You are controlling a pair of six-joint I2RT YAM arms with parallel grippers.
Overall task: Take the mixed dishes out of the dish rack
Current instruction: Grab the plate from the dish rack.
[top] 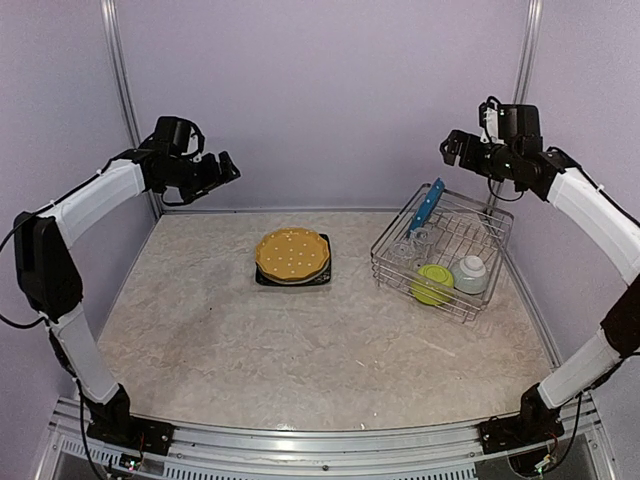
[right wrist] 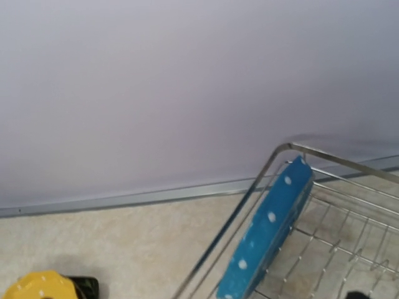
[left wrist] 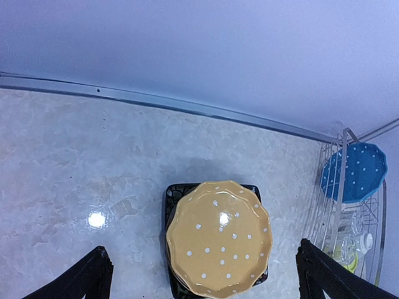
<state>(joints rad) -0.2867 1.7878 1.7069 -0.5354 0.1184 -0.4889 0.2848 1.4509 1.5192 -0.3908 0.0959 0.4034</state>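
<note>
1. We note the left gripper (top: 222,168) and right gripper (top: 455,148) both wide open and empty.
2. The blue plate (top: 428,205) stands on edge at the upper left of the rack (top: 478,228).
3. We advise the right gripper to pinch the plate's top rim and lift straight up.

The yellow plate (left wrist: 219,238) hides most of the black square plate (left wrist: 172,193); the clear glasses (top: 408,247) are indistinct.

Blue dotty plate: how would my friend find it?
Find the silver wire dish rack on the right of the table. In its far left corner a blue white-dotted plate stands on edge. Everything else in there is a bowl or a clear glass.
</note>
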